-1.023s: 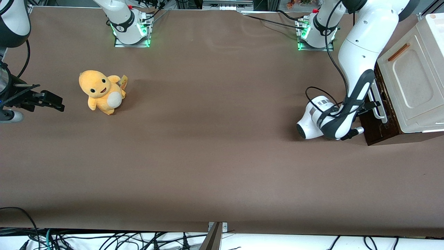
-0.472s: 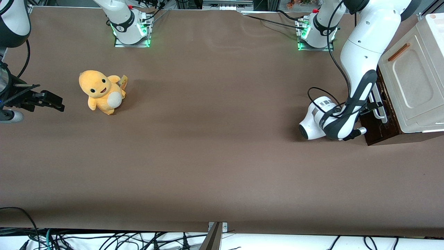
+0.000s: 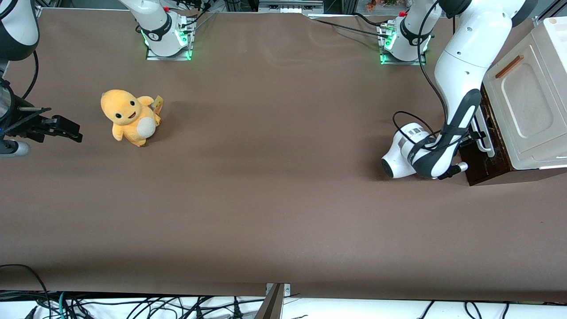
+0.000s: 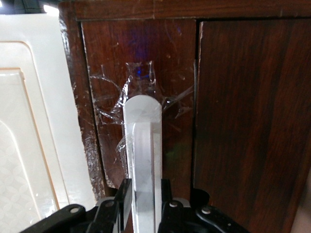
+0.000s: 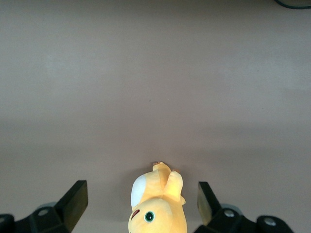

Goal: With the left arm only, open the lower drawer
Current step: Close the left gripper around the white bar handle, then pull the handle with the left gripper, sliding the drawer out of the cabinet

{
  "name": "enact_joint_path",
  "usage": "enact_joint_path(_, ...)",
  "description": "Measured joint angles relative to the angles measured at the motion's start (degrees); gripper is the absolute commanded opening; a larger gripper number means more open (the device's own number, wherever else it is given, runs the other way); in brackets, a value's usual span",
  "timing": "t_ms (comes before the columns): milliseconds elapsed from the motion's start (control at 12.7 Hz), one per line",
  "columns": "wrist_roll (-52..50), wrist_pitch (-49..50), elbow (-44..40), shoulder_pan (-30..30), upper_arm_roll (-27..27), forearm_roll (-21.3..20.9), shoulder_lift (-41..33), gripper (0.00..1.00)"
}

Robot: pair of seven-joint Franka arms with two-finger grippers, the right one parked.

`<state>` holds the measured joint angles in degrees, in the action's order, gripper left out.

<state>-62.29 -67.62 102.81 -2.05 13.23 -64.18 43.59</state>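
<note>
The lower drawer [image 3: 480,166] is a dark brown wooden front under the cream cabinet [image 3: 527,102], at the working arm's end of the table, and it sits flush and closed. Its white bar-loop handle [image 3: 486,133] stands out from the front. The left arm [image 3: 460,66] bends down in front of the drawer, and its black gripper [image 3: 475,136] is at the handle. In the left wrist view the gripper [image 4: 144,204] straddles the white handle [image 4: 142,145], with one finger [image 4: 124,199] on each side pressed against the bar. The dark drawer front [image 4: 146,63] fills the view, with clear tape around the handle's end.
A yellow-orange plush toy [image 3: 128,117] sits on the brown table toward the parked arm's end and also shows in the right wrist view [image 5: 158,204]. Two green-lit arm bases [image 3: 166,33] [image 3: 405,40] stand farthest from the front camera. Cables hang along the table's near edge.
The left arm's wrist moved a little toward the drawer front one second ago and has since held still. The drawer has not moved.
</note>
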Motion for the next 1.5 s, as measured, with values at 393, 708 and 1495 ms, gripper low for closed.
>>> enact_joint_path(393, -0.04, 0.07, -0.05, -0.19, 0.36, 0.0, -0.02, 0.14)
enact_joint_path(708, -0.29, 0.07, -0.06, -0.19, 0.38, 0.0, -0.03, 0.08)
enact_joint_path(1495, -0.55, 0.55, -0.09, -1.21, 1.15, 0.07, -0.02, 0.06)
